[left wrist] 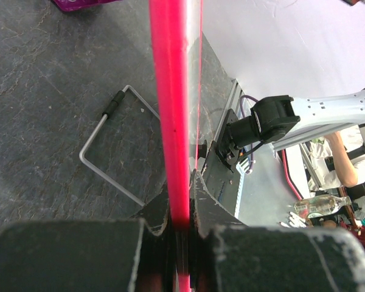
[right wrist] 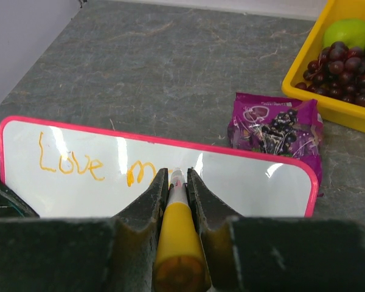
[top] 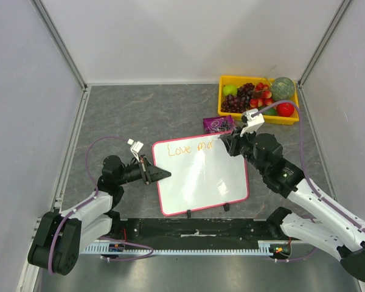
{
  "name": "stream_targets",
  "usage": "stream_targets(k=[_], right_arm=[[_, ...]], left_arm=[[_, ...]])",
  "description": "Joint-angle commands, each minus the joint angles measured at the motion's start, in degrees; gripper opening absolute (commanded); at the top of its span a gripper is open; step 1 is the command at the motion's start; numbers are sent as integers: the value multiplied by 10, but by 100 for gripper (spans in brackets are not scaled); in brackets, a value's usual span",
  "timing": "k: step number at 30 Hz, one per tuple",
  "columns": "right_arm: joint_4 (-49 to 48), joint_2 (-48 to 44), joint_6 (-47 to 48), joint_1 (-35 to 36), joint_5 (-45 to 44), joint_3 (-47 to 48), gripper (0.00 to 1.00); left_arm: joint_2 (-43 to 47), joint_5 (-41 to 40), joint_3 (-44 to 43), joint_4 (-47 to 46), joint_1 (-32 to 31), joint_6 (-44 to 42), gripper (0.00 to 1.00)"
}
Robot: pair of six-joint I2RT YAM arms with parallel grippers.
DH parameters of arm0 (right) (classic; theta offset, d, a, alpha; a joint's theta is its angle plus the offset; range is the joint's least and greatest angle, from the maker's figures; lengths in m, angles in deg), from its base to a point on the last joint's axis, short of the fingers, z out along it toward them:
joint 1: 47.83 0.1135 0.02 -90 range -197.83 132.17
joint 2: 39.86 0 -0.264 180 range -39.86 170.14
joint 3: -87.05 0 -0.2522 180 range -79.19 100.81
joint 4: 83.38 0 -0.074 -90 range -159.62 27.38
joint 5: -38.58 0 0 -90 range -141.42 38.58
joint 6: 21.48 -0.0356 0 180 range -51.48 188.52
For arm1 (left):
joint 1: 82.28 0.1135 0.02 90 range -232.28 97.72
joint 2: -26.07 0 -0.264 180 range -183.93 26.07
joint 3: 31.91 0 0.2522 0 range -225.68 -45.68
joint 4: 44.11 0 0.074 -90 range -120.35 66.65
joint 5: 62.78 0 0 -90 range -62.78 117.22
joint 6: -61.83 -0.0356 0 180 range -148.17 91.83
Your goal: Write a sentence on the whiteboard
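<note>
Orange marker point(right wrist: 177, 231) is writing sentence point(right wrist: 70, 163) | right gripper point(right wrist: 177, 179) is clamping it | left gripper point(top: 163, 174) is clamping whiteboard point(top: 201, 179) frame | risk: excess tip pressure tilting board, smearing letters

Bright, even light from overhead, with soft shadows. White glare streaks cross the whiteboard point(right wrist: 243, 182). Both wrist views blur along their bottom edges.

We see a yellow tray point(top: 229, 78) at the far right of the grey table point(top: 140, 109), w/ dark grapes point(top: 240, 97), a green apple point(top: 230, 90), small red-and-yellow apples, a red fruit point(top: 285, 109) & a greenish ball point(top: 282, 87) inside. A purple snack packet point(top: 219, 124) lies just beside the tray's near left corner.
</note>
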State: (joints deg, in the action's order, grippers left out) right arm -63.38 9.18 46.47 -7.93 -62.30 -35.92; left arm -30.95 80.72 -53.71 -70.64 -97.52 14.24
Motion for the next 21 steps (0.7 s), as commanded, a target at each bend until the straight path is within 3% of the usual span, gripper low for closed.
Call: stream_targets(k=[1,21], right_arm=[[-10,15,17,-3,-36,41,0],[-27,26,17,-2,-35,-16,0]], left_arm=[[-6,-30,7,20,-1,-97,2],[0,-30,8,22,-3,-99,2]])
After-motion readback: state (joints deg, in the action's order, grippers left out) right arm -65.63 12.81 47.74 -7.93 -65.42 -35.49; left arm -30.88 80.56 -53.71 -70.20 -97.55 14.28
